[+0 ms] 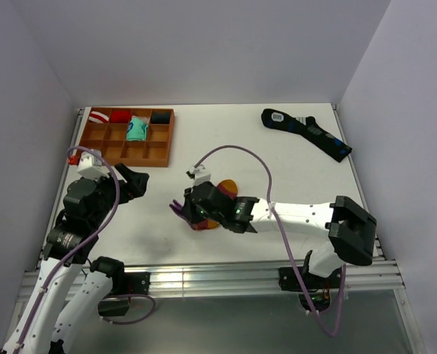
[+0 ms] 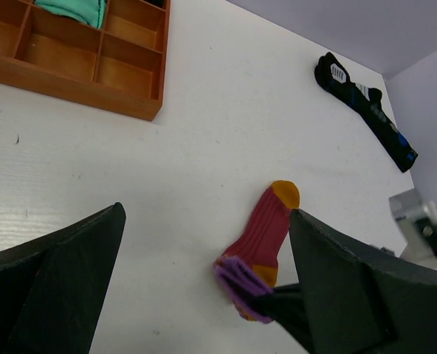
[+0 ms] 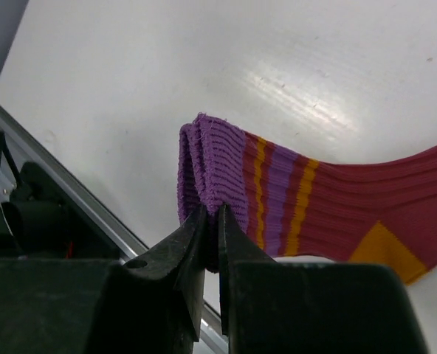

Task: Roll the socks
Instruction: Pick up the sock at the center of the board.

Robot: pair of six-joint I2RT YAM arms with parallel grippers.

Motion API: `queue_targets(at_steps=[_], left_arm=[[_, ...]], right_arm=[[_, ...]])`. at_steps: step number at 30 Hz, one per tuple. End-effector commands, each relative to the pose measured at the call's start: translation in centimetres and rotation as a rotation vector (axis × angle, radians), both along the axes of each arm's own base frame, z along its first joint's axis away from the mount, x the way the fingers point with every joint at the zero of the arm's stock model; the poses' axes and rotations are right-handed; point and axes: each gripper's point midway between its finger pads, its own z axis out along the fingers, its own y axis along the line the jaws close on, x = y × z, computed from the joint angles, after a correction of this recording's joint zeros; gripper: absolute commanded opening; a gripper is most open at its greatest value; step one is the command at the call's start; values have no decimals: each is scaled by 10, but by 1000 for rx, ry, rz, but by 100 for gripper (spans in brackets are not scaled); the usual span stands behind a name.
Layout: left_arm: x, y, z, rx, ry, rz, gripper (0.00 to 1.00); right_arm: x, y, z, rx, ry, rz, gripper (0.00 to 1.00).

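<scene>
Pinched tight in right gripper (image 3: 212,214): doubled purple cuff of maroon ribbed knit sock with orange toe and heel (image 3: 329,206), raised off white table (image 1: 277,147), likely as roll core. Toe toward 2 o'clock in top view. Parked at sock's 9 o'clock: left gripper (image 2: 207,214), spread wide, empty, probably ready to steady roll.

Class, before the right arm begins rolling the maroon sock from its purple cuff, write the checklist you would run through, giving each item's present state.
1. Right gripper shut on the purple striped cuff: ok.
2. All cuff layers caught in the pinch: cannot tell.
3. Maroon knit sock with orange toe and heel stretched out on the white table, foot flat: ok.
4. Left gripper open, apart from the sock: ok.
5. Wooden compartment tray and long black sock well away from the roll path: ok.
</scene>
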Motion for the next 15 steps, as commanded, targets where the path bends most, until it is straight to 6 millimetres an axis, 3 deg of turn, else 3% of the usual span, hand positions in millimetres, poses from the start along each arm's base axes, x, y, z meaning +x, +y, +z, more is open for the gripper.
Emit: queue_targets(at_steps=[1,6,15], left_arm=[[5,1,-1,-10,14,22,100],[9,-12,-3,-92,40,-6,96],[15,-29,-33,-169,78,-40,90]], right_arm=[[6,0,18,107,34,24,13],[19,-18,18,180,81,13,13],[46,-47,35,320,116,-13,13]])
